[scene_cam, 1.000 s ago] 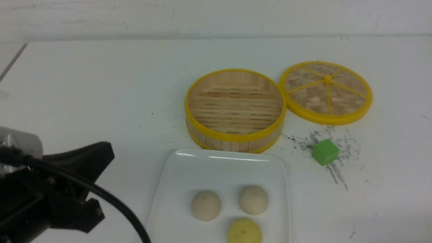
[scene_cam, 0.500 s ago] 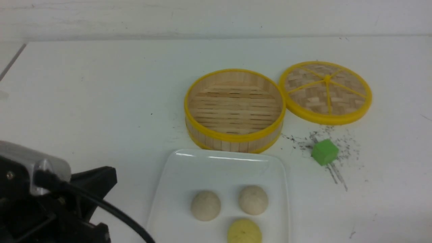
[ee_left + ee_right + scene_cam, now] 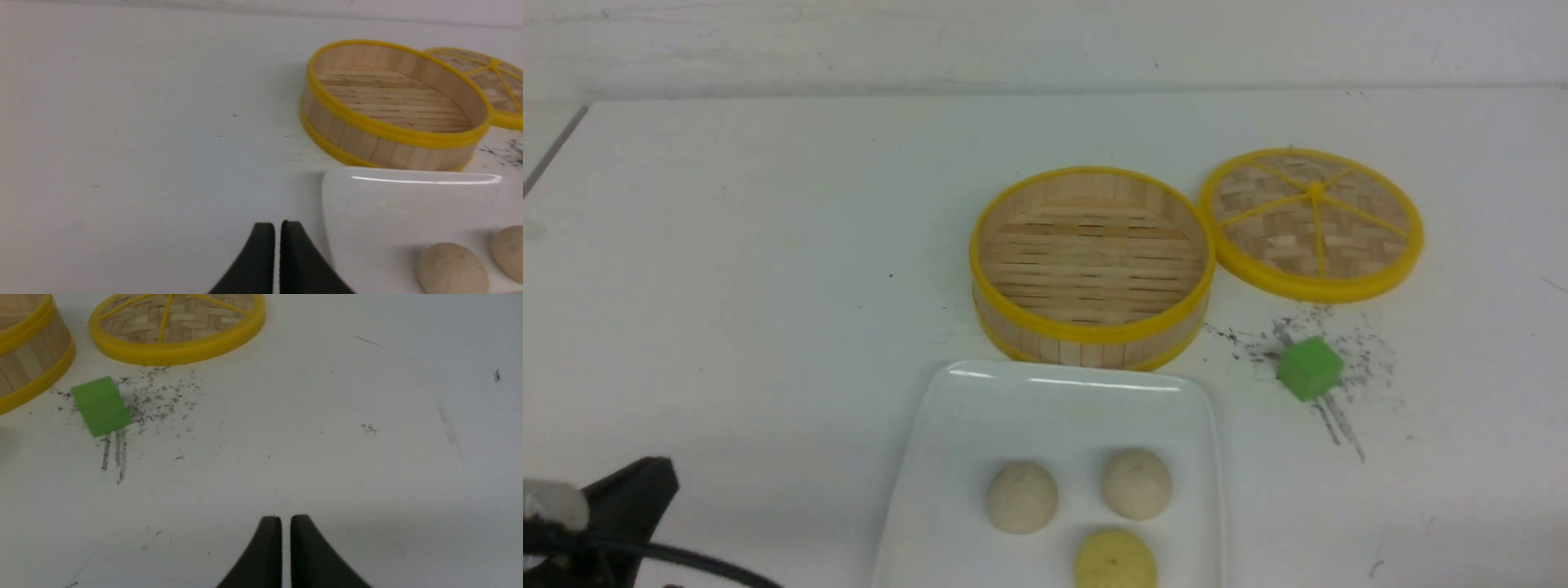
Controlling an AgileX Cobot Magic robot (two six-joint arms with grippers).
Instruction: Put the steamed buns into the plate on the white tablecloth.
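With both buns on the plate at bottom centre, either nearly closed, empty tool, left or right, could scatter them by needlessly re-entering.

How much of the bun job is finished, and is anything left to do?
It looks finished! Both cream buns sit on the white plate, and the steamer is empty. The left gripper and right gripper hold nothing. I can't see any bun left to move.
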